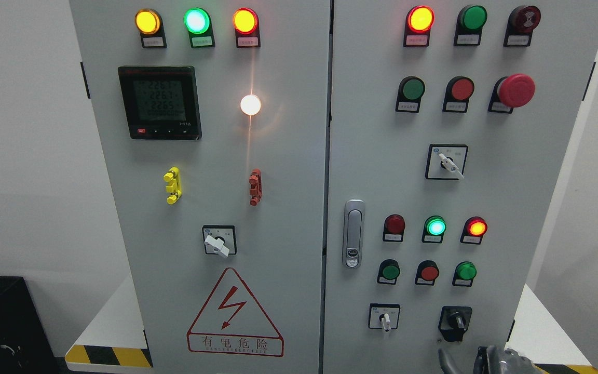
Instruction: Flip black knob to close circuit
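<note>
The black knob (455, 321) sits at the lower right of the grey control cabinet's right door (512, 208), its handle pointing roughly straight down. My right hand (488, 359) shows at the bottom edge right of the middle, just below the knob and apart from it. Only grey fingertips (445, 360) show, raised and holding nothing. My left hand is out of view.
White selector switches sit on the doors (384, 318) (448, 163) (218, 242). Rows of lit lamps and push buttons, a red mushroom stop button (516, 90) and a door handle (352, 234) share the panel. A black box (3, 327) stands lower left.
</note>
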Robot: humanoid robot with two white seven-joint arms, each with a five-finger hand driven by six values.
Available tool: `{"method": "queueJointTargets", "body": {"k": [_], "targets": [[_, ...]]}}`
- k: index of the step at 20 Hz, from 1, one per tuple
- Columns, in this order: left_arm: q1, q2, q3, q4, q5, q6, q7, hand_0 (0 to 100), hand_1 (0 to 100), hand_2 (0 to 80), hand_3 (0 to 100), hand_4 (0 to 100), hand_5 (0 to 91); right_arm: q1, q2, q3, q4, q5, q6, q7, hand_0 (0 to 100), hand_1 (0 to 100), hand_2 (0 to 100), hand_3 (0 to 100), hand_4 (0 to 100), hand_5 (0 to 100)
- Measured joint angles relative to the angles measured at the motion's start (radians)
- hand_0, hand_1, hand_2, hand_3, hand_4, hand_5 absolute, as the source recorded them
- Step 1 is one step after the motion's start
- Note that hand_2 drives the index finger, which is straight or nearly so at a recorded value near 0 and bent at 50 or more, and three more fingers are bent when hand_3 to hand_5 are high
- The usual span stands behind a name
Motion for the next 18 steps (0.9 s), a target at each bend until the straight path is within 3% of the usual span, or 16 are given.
{"method": "queueJointTargets", "body": {"k": [5, 10, 17, 18], "targets": [[0.000, 0.000, 0.000, 0.000, 0.000, 0.000, 0.000, 12, 56, 0.0, 0, 0, 0.0, 0.074, 0.006, 0.013, -0.059, -0.128, -0.005, -0.022, 0, 0, 67, 97, 87, 85], [0.000, 0.000, 0.000, 0.000, 0.000, 0.000, 0.000, 12, 56, 0.0, 0, 0, 0.0, 0.132, 0.009, 0.022, -0.110, -0.383, -0.031, -0.072, 0, 2, 48, 80, 73, 65], [0.000, 0.000, 0.000, 0.000, 0.000, 0.000, 0.000, 12, 56, 0.0, 0, 0, 0.0, 0.211, 0.021, 0.033, -0.166, -0.746, -0.109, -0.104, 0, 2, 36, 62, 59, 49], [0.000, 0.000, 0.000, 0.000, 0.000, 0.000, 0.000, 12, 56, 0.0, 0, 0, 0.0, 0.223, 0.023, 0.035, -0.176, -0.794, -0.114, -0.104, 0, 1, 33, 58, 54, 43]]}}
